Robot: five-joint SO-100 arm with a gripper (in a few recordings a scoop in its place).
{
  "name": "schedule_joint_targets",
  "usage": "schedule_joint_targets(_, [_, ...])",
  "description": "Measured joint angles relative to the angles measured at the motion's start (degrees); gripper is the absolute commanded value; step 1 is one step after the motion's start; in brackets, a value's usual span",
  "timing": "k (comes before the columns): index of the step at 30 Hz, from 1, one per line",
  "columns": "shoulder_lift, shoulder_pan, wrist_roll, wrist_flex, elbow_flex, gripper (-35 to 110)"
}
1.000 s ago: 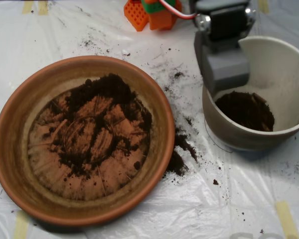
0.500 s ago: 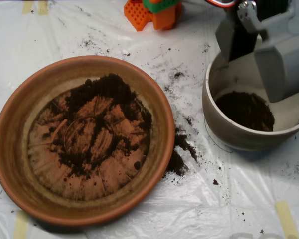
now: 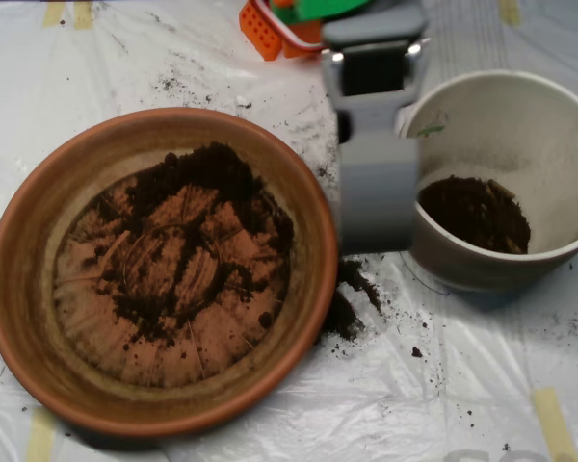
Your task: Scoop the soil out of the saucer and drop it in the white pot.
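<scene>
Now I am hanging my scoop (image 3: 376,188) between saucer (image 3: 39,289) and white pot (image 3: 559,106) (how far it gapes I cannot tell), aiming for the thick soil (image 3: 207,173) at the saucer's upper edge; a low, sweeping entry seems best.

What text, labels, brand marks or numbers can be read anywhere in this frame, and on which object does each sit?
None can be read.
White pot: a small greenish mark on its inner wall, too small and blurred to tell whether it is lettering.
Saucer: only radial ridges and soil, no writing.
Tool: plain grey, no marking visible.
Orange part at the top edge: a grid pattern, no text.
</scene>
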Motion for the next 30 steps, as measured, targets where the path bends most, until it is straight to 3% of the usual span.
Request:
schedule_joint_targets(6, [9.4,10.2,-5.45,-15.12,27.51,39])
schedule_joint_targets(12, [10.55,15.12,-11.95,-22.76,41.13,38])
schedule_joint_targets(22, [10.63,19.07,-24.7,-28.3,52.47,34])
schedule_joint_targets(30, [11.25,18.81,-40.43,-27.95,54.49,33])
